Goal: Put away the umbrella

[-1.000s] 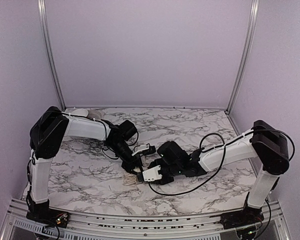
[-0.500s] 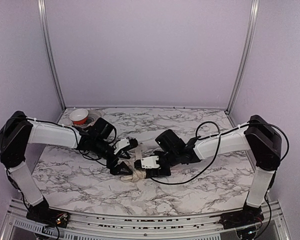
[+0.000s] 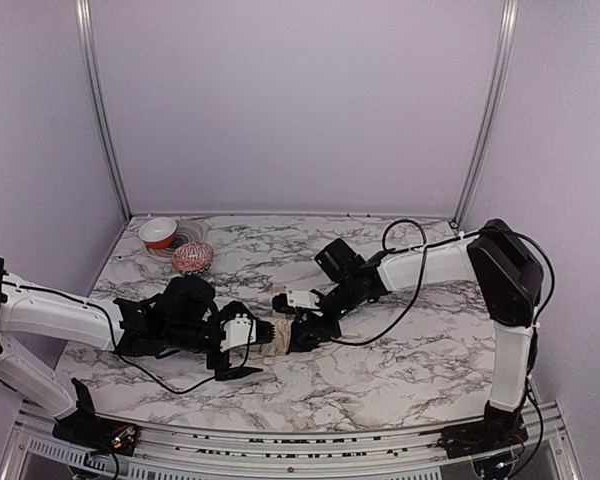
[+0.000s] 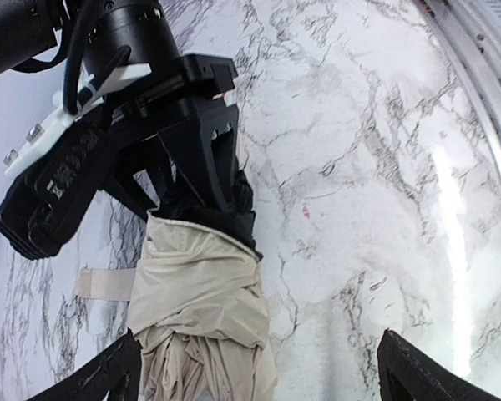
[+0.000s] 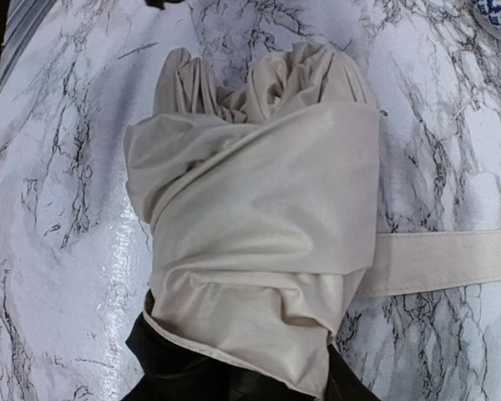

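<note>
Here, umbrella [image 4: 202, 309] clear of left fingers [image 4: 108, 376], in right fingers [image 4: 207, 159]

umbrella [image 3: 270, 338] lodged betw. R fingers, clear of L fingers [image 4: 108, 378], bowls [image 3: 160, 233] back-left, table [image 3: 420, 370] bare front-right

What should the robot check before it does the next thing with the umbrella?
1. Umbrella folded into a bundle: ok.
2. Right gripper holds its black end: ok.
3. Left gripper open wide, with the bundle beyond its fingertips: ok.
4. Strap wrapped round the bundle: not ok, it lies loose on the table.
5. Patterned bowl and red and white bowl apart from both arms: ok.
6. Where the handle is: cannot tell, it is hidden.
</note>
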